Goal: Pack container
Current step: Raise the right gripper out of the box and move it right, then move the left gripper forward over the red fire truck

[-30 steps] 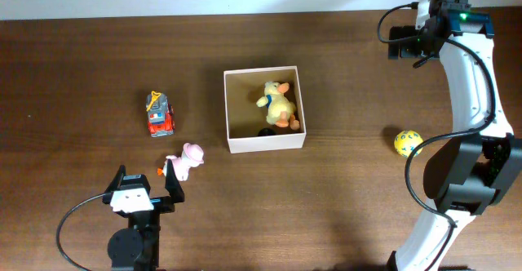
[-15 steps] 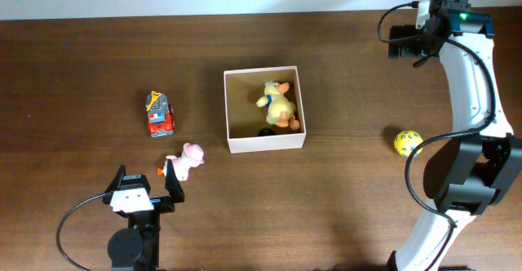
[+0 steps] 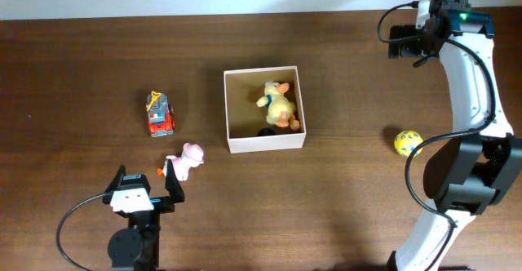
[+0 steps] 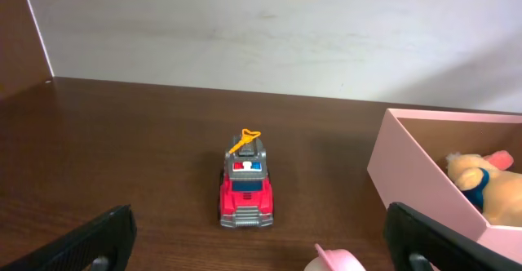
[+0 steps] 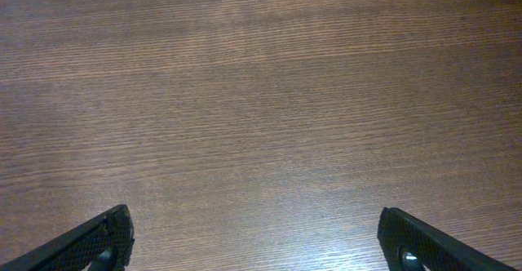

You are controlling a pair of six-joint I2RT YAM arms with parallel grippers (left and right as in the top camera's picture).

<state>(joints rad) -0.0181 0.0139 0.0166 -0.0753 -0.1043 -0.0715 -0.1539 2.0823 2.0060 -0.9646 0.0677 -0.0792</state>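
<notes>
No change is seen against the earlier pictures: arms, toys and box are all found where they were. The container (image 3: 243, 108) is set near the middle of the table (image 3: 81, 75), open side up. A yellow duck (image 3: 279, 104) is lain inside it, toward the 3 o'clock wall, and a small dark thing (image 3: 266, 131), too small to be told, is seen at the 6 o'clock wall. Outside, a red truck (image 3: 160, 114) is placed at 9 o'clock from the container, a pink toy (image 3: 188, 158) at 8 o'clock and a yellow ball (image 3: 408, 143) well apart at 4 o'clock. The left gripper (image 4: 261, 242) is held at 7 o'clock of the table, just beside the pink toy, its fingers spread wide and nothing grasped. The right gripper (image 5: 257, 242) is held at 1 o'clock, likewise spread over bare wood, nothing grasped.
</notes>
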